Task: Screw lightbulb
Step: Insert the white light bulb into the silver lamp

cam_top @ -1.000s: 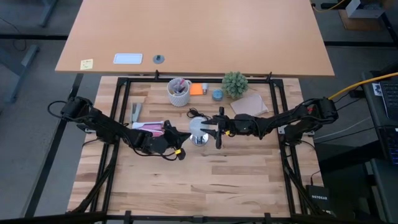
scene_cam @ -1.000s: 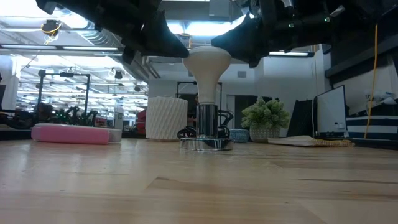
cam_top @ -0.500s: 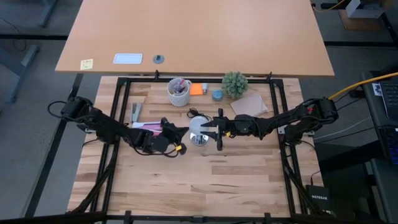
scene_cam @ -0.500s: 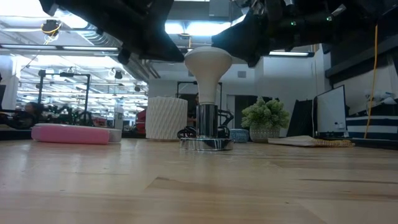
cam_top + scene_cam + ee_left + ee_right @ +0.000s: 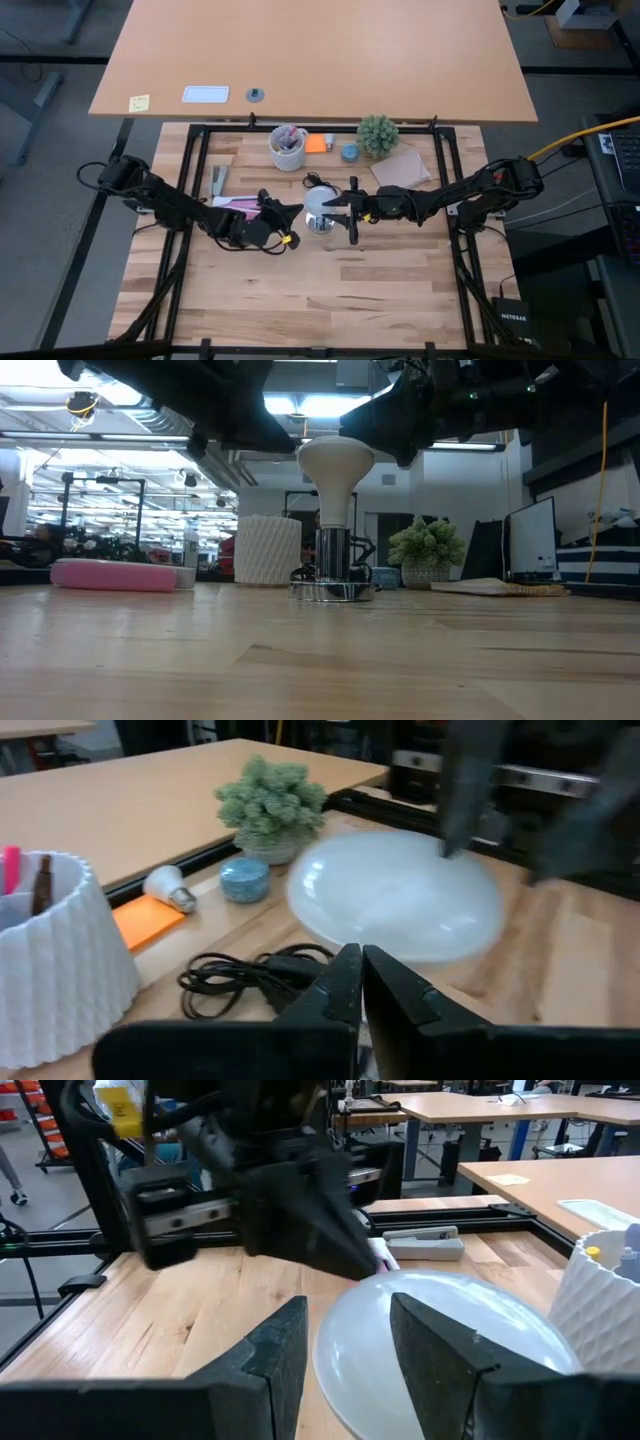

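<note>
The lightbulb, a white frosted globe, stands upright with its neck in the silvery fitting at mid-table; the high view shows it from above. My left gripper is shut, with its tip level at the globe's left side. My right gripper is open at the globe's right side. In the right wrist view its fingers stand just short of the globe, which lies off toward one finger rather than between the two. My left gripper's shut tip lies right at the globe's lower left side, coming in level from the table's left; I cannot tell whether it touches. My right gripper's one finger overlaps the globe's edge in its wrist view; I cannot tell whether it touches.
Behind the bulb are a white ribbed cup of pens, an orange note, a small spare bulb, a blue round lid, a small plant and a brown pad. The fitting's black cord lies coiled there. A pink case lies left.
My left gripper has turned a little at the wrist beside the bulb and stays shut. The bulb, the fitting and my right gripper stand as before.
</note>
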{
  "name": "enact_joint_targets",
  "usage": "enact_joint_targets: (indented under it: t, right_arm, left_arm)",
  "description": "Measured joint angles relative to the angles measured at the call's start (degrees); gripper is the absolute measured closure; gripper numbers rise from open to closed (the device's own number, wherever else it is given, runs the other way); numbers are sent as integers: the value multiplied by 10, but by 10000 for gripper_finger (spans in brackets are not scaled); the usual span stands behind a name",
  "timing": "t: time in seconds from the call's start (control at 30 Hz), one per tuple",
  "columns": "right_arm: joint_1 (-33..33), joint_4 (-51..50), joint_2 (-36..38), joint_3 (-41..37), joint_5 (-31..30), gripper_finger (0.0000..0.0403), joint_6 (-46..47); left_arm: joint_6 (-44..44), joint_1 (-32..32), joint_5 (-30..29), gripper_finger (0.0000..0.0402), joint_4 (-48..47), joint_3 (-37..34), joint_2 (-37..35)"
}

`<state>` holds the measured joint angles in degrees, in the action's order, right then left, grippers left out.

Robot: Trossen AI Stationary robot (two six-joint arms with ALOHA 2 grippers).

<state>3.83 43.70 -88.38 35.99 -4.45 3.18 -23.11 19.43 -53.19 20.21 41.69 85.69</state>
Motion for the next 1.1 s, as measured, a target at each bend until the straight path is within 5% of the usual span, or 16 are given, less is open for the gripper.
enact_joint_targets:
  t: [0.43, 0.73, 1.1]
  right_arm:
    - [0, 0, 0, 0, -4, 253, 0]
    - [-1, 0, 0, 0, -4, 253, 0]
    - [-1, -2, 0, 0, -5, 253, -1]
  left_arm:
    - [-19, 39, 7, 396, 48, 0, 0]
    - [-4, 10, 94, 396, 115, 0, 43]
    - [47, -1, 77, 396, 183, 0, 76]
